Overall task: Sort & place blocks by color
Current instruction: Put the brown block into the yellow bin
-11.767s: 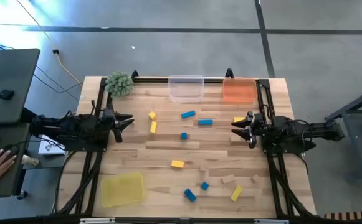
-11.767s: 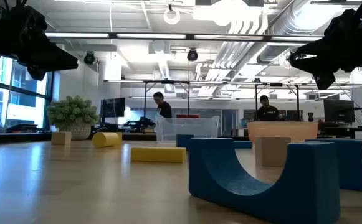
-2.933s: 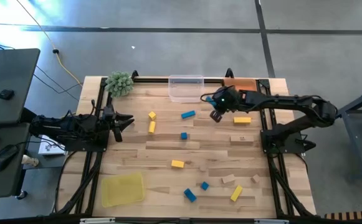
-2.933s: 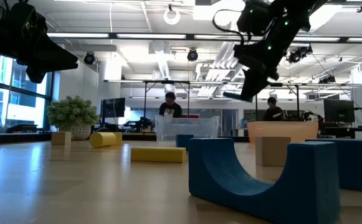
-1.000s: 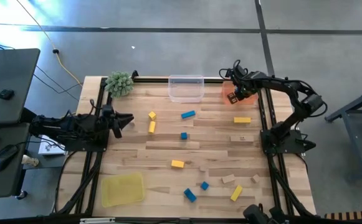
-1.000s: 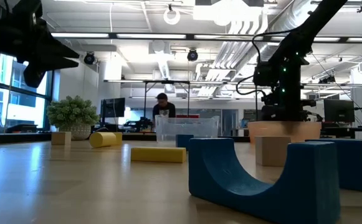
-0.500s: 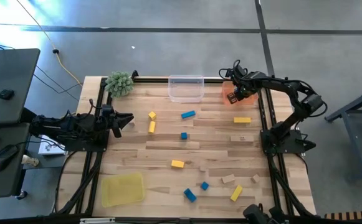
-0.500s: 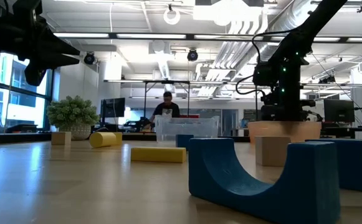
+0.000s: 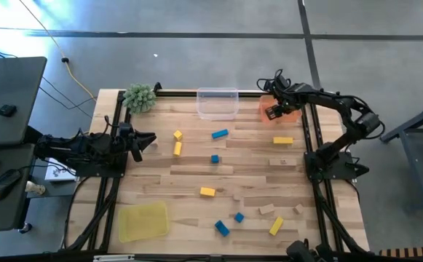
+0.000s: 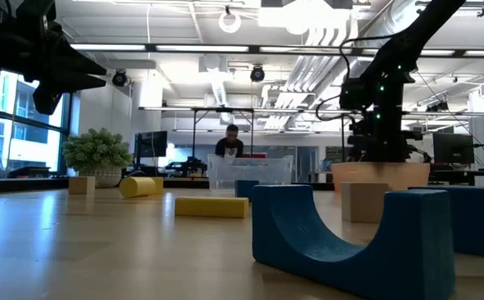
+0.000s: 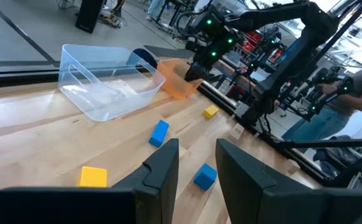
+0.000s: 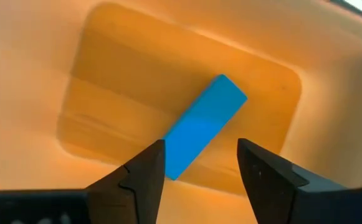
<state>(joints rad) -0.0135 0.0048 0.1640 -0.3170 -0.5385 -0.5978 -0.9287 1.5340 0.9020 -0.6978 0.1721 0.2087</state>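
Right gripper [image 12: 196,165] is hanging open over the orange tray [image 12: 106,74], upper right, letting go of the blue block [image 12: 202,124]. It should lift straight up.

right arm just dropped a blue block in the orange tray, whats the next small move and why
Probably lift the right gripper straight up out of the orange plastic tray. Its fingers stand apart, and the blue wooden bar lies free on the tray floor, so that placement looks done.

orange tray [image 9: 282,109]: right arm covers most of it from above, so you can't see inside
blue arch block [image 10: 354,242]: base cut off at the low view's edge
person [image 11: 355,93]: cropped at frame edge
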